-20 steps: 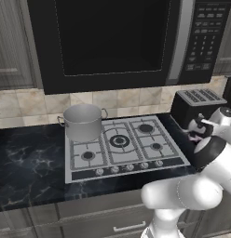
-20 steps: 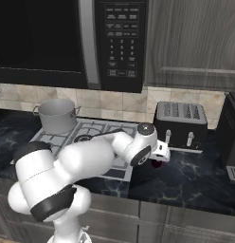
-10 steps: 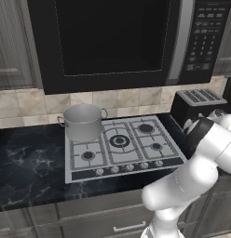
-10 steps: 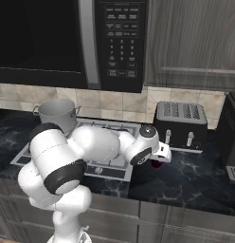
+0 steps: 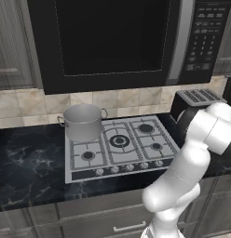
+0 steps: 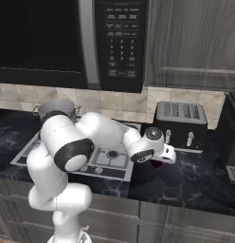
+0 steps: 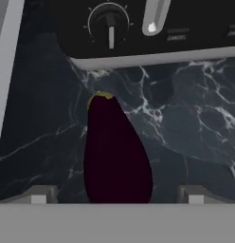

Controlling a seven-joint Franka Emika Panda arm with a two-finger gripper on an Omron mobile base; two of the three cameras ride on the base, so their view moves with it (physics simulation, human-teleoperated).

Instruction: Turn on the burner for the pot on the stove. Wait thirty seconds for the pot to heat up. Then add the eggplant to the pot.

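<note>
In the left base view the stockpot point(image 5: 82, 122) sits on the rear-left burner of the gas cooktop point(image 5: 121, 145), at about ten o'clock from the centre burner, and the arm bends away at three o'clock toward the toaster point(image 5: 195, 103). The pot lies well apart from where the arm is reaching, so any carry will have to cross the whole cooktop; a weak grip could drop the load on the grates on the way. No flame can be made out under the pot, so I cannot tell whether the burner is lit. In the right base view the end effector point(image 6: 163, 160) hangs low over the dark marble counter point(image 6: 200, 175) just in front of the toaster point(image 6: 181, 124), with a dark maroon patch of the eggplant point(image 6: 157, 164) beneath it; the toaster is close enough at twelve o'clock that a clumsy lift could knock it. In the hand view the eggplant point(image 7: 114, 154) lies on the counter point(image 7: 195, 133) between the two finger tips point(image 7: 39, 194), its stem end pointing to twelve o'clock toward the toaster's dial point(image 7: 110, 24). The jaws stand fully spread and hold nothing. The body is smooth, rounded and tapered, so closing too high or off-centre could squeeze it out and send it rolling.
</note>
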